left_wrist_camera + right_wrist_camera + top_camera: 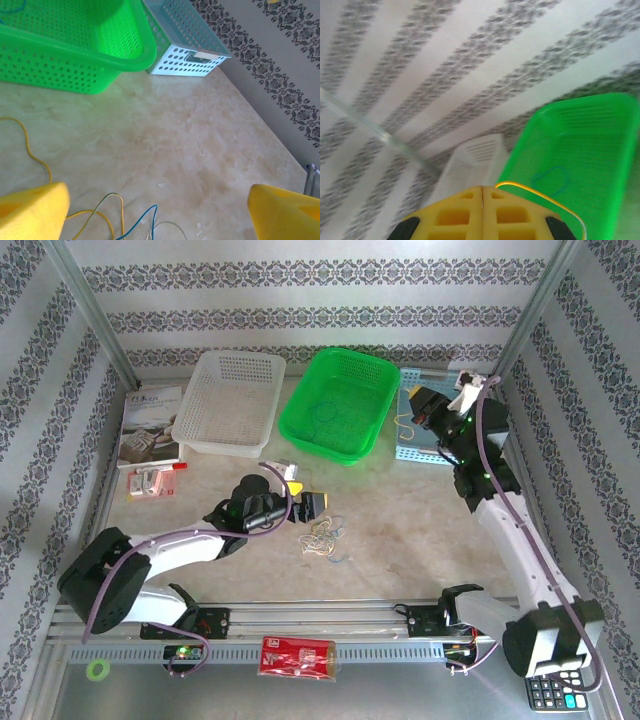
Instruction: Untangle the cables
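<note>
A tangle of thin cables [322, 536] in whitish, yellow and blue lies on the table in front of my left gripper [303, 496]. In the left wrist view its yellow fingers [31, 210] stand wide apart with nothing between them. Loops of the cables [120, 220] lie just below my left gripper [157, 217]. My right gripper [415, 403] hangs over the light blue basket [420, 448], beside the green basket [335, 405]. My right gripper [482, 192] is shut on a yellow cable [540, 193], which hangs as a loop [403, 424]. A blue cable [551, 179] lies inside the green basket [585, 145].
A white basket [228, 400] stands left of the green one. A booklet [150, 425] and a red-capped item [155, 481] lie at the left. On the front rail are a red packet [297, 656], a green ring [97, 670] and a calculator [555, 695].
</note>
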